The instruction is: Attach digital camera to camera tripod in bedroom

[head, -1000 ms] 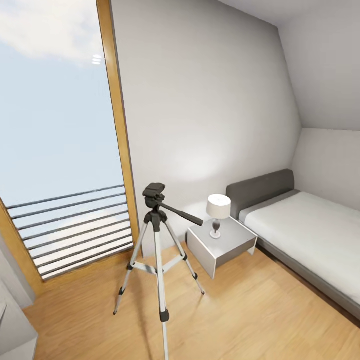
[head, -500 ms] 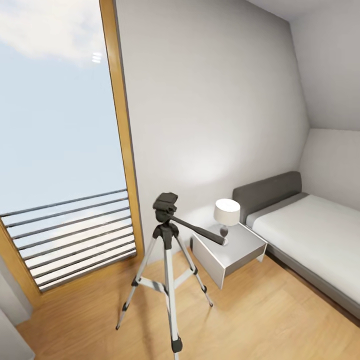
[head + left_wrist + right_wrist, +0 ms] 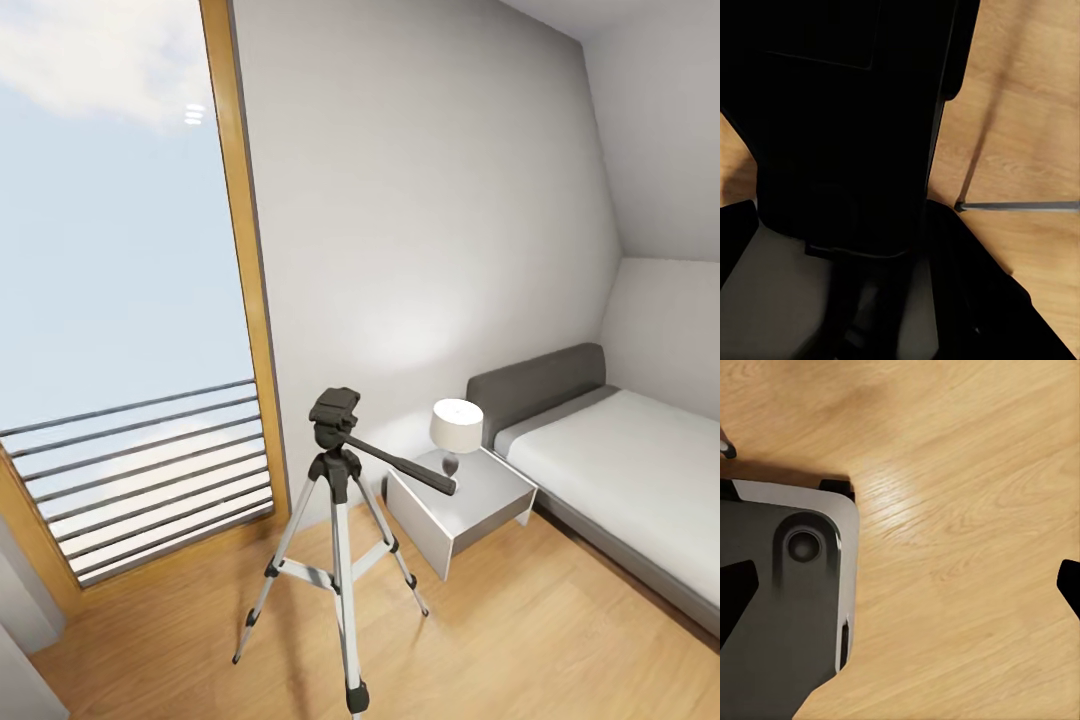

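Right tool (image 3: 900, 585) apparently open; silver-legged camera tripod (image 3: 335, 520).

No legible text, labels, brand marks, numbers or signs on any surface in the head view or in either wrist view.

The right hand (image 3: 900, 585) points down with its dark fingertips (image 3: 735, 592) spread wide apart, holding nothing.

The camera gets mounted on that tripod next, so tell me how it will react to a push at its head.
The camera tripod probably tips easily: it is tall, on thin silver legs. Its feet rest on smooth wood floor, so it may slide. The long pan handle sticks out sideways and could swivel if bumped.
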Motion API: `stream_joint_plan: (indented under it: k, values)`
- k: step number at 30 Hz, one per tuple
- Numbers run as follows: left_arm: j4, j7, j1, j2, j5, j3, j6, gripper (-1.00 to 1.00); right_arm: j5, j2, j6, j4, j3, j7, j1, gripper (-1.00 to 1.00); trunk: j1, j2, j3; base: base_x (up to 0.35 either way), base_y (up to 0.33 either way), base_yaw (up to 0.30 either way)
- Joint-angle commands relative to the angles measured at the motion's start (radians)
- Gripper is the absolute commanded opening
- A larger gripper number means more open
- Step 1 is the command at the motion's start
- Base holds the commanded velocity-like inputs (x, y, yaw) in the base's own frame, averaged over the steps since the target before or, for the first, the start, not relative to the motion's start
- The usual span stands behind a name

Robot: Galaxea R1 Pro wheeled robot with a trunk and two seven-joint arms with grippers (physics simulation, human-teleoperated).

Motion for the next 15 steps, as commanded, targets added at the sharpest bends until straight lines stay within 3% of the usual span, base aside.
stream_joint_plan:
  k: [1,15]
  values:
    - [0.000,0.002,0.000,0.000,0.005,-0.009,-0.002,-1.00,0.010,0.000,-0.004,0.003,-0.002,0.001,-0.001,1.00,0.000,-0.001,0.000,0.003,0.002,0.000]
    - [0.000,0.002,0.000,0.000,0.005,-0.009,-0.003,-1.00,0.010,0.000,-0.005,0.003,-0.002,0.009,-0.001,1.00,0.000,-0.001,0.000,0.000,0.000,0.000]
